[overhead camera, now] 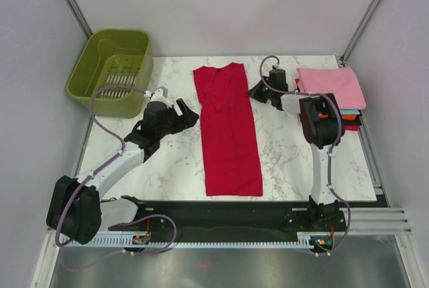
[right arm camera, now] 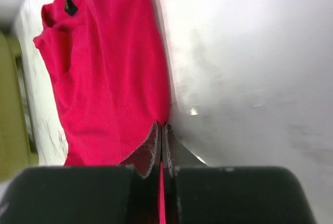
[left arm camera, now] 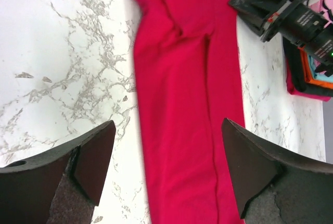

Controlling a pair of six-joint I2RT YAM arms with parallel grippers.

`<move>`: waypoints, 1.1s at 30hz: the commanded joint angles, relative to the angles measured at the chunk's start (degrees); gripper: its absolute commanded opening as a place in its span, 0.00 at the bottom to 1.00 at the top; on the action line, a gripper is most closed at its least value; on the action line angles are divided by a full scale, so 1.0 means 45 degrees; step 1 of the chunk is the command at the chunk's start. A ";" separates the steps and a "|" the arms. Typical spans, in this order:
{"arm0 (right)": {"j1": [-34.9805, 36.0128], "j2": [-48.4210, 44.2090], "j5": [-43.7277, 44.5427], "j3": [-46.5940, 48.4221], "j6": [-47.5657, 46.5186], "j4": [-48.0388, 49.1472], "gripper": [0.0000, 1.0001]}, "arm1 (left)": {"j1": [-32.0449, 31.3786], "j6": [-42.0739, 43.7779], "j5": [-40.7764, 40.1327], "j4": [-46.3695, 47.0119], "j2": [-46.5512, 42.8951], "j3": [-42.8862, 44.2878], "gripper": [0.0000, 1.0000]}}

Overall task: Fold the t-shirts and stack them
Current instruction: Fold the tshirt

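A crimson red t-shirt (overhead camera: 228, 134) lies folded into a long narrow strip down the middle of the table, collar at the far end. My right gripper (overhead camera: 253, 92) is at its far right edge, shut on the cloth; in the right wrist view (right arm camera: 163, 126) red cloth (right arm camera: 104, 78) shows between the closed jaws. My left gripper (overhead camera: 193, 117) is open and empty beside the strip's left edge; its wrist view (left arm camera: 168, 125) shows the shirt (left arm camera: 182, 78) lying between the spread jaws. A stack of folded t-shirts (overhead camera: 332, 86), pink on top, sits at the far right.
An olive-green plastic basket (overhead camera: 114, 70) stands at the far left corner, with nothing visible inside it. The stack's teal, orange, black and red layers show in the left wrist view (left arm camera: 312, 81), behind the right gripper (left arm camera: 260, 10). Bare marble (overhead camera: 161, 161) lies left of the strip.
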 commanded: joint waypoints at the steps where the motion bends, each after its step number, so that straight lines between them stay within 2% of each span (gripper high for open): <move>1: -0.0674 -0.0094 0.1299 -0.1470 0.0983 0.0727 0.00 | -0.0093 0.0440 0.1124 0.1005 0.0549 -0.0064 0.91; 5: -0.0675 0.0121 0.0792 -0.1083 0.0672 0.0457 0.03 | -0.0249 0.0421 0.1495 0.1142 0.1485 0.0170 0.90; 14: -0.0655 0.0901 0.1709 0.0030 0.0671 0.0065 0.03 | -0.0347 0.0440 0.2159 0.0987 0.3403 0.0991 0.89; 15: -0.0617 0.0960 0.1845 0.0090 0.0652 0.0066 0.05 | -0.0347 0.0479 0.2160 0.0947 0.3384 0.1049 0.89; 16: -0.0558 0.0884 0.2001 0.0129 0.0555 -0.0128 0.19 | -0.0347 0.0537 0.2160 0.0889 0.3326 0.1050 0.89; 19: -0.0460 0.0046 0.2780 -0.0318 0.0146 -0.0285 0.44 | -0.0348 0.0616 0.1965 0.0791 0.2781 0.0895 0.91; 23: -0.0304 -0.1399 0.3876 -0.1331 -0.0168 -0.1143 0.52 | -0.0348 0.0557 0.1886 0.0771 0.2349 0.0757 0.94; 29: 0.0690 -0.4230 0.5707 -0.3401 -0.0947 -0.2509 0.66 | -0.0523 0.0459 0.2160 0.0498 0.2193 0.0913 0.91; 32: 0.1764 -0.6065 0.6609 -0.4532 -0.1631 -0.4013 0.65 | -0.0815 0.0440 0.1751 -0.0282 0.1979 0.0952 0.88; 33: 0.2289 -0.6960 0.7018 -0.4809 -0.1692 -0.4403 0.59 | -0.0855 0.0227 0.1614 -0.0709 0.1939 0.0914 0.88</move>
